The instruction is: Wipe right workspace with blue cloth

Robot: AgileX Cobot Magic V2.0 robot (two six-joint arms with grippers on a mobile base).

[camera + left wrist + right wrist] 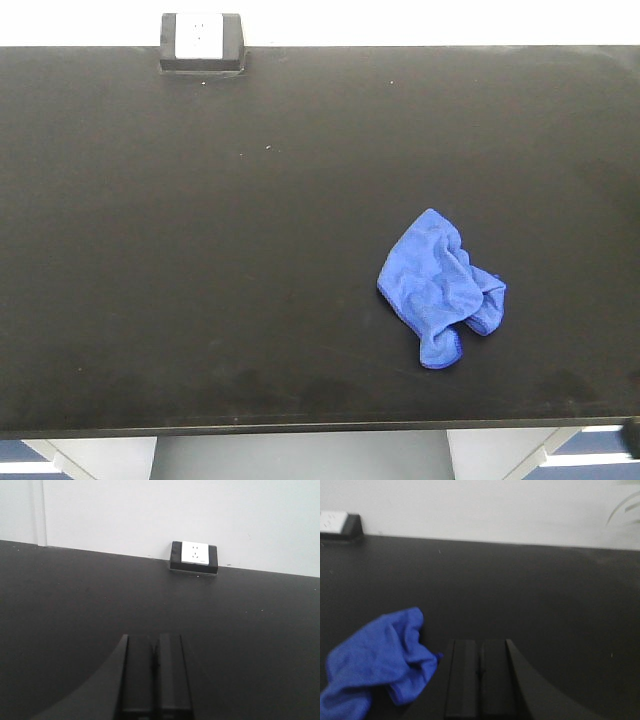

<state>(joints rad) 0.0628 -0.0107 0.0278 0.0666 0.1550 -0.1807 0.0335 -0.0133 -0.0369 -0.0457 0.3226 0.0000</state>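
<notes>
Closed and empty, the right hand (480, 672) has the crumpled cloth (377, 662) just to its left on the desk (545, 595), its long axis running near-left to far-right, while the left hand (152, 672), also closed and empty, sees none.

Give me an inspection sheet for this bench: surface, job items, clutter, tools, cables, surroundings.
Surface: matte black tabletop, a few pale specks, no spills seen.
Job's things: crumpled blue microfibre cloth lying loose on the right half, nothing touching it.
Clutter: nothing seen.
Grippers: left tool shut, empty, well above the table facing the outlet; right tool shut, empty, just right of the cloth. Only a dark bit of the right one shows in the front view.
Cables: nothing seen.
Surroundings: white power outlet in a black housing at the far edge against a white wall; blurred green leaves at upper right in the right wrist view.
</notes>
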